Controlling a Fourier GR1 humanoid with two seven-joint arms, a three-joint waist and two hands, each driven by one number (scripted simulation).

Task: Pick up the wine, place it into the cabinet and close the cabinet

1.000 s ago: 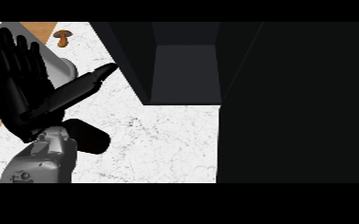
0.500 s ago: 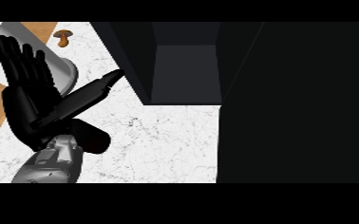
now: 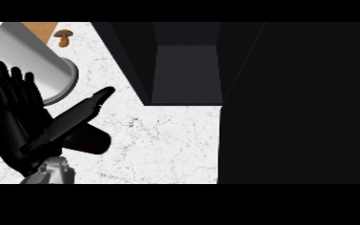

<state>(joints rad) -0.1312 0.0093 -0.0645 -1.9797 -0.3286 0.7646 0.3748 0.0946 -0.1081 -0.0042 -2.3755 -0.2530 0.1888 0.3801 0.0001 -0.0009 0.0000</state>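
Observation:
My left hand (image 3: 32,124) shows at the left edge over the white counter, fingers straight and pointing up, thumb stretched toward the upper right. It is open and holds nothing. The dark cabinet (image 3: 186,71) stands open at the top centre, its grey inner floor visible with nothing on it. A wide black panel (image 3: 288,105) fills the right side of the view. A dark wine bottle shows just below and right of my left hand. My right hand is out of view.
A grey metal cylinder (image 3: 32,59) lies at the upper left, just behind my left hand. A small brown mushroom (image 3: 63,37) sits just right of a tan board (image 3: 41,28) at the top left. White speckled counter (image 3: 169,143) lies between hand and cabinet.
My left hand has sunk toward the lower left edge of the view, uncovering more of the grey cylinder. Its fingers stay straight.

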